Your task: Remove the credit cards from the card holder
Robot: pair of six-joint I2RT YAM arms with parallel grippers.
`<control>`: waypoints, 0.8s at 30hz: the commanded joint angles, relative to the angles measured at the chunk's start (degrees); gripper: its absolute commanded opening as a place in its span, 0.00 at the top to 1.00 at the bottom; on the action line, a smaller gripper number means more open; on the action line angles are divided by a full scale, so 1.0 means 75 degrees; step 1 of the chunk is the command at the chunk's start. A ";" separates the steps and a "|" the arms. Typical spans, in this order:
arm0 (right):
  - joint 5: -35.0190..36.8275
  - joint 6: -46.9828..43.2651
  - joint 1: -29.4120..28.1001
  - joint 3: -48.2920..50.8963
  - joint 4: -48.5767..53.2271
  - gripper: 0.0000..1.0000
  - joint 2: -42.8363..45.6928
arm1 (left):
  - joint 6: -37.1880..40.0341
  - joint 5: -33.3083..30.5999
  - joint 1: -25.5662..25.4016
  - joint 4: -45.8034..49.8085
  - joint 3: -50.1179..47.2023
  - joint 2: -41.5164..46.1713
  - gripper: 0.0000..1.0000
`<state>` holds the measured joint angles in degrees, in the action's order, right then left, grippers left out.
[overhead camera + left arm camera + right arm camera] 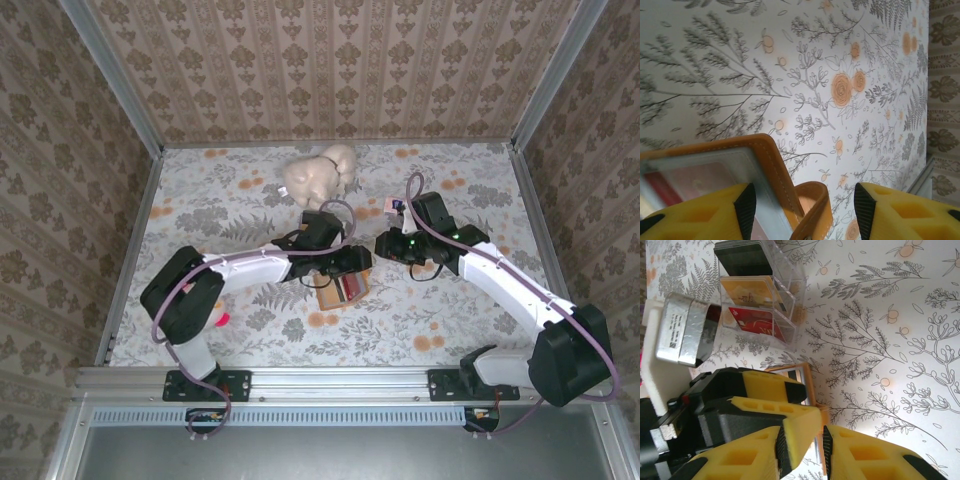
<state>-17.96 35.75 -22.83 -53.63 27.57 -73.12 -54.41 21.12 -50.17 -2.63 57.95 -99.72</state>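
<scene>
Top view: both wrists crowd the centre of the table (230,210). The card holder (333,294) is half hidden under the left gripper (357,263). It lies at that gripper's 6 o'clock and at 7 o'clock from the right gripper (384,245). The credit cards (348,287) read as a red-dark smear; count not legible.

Left wrist view: the holder's tan edge and strap loop (812,210) sit between the fingers, against the 9 o'clock pad (746,205), with a gap to the other pad. Jaws apart, nothing clamped. Frame bottom cuts the holder off.

Right wrist view: black, yellow and red cards sit in a clear sleeve (787,285) at the gripper's 11 o'clock. Pads part open; a tan edge runs into the gap. Cannot tell if it is gripped.
</scene>
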 commanded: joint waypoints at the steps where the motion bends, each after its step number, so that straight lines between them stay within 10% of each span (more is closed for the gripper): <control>1: 0.0249 -0.0003 -0.0051 -0.0152 0.0285 0.71 -0.0058 | -0.0022 0.0500 0.0000 -0.0315 0.0368 -0.0430 0.43; 24: 0.0735 0.0082 -0.1094 -0.0244 0.0331 0.90 -0.0821 | 0.0044 -0.0484 0.0036 0.0712 0.0063 0.0249 0.72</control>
<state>-14.28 35.99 -29.82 -53.63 28.56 -78.78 -54.19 18.52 -50.15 1.19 59.77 -98.72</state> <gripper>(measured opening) 0.107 0.277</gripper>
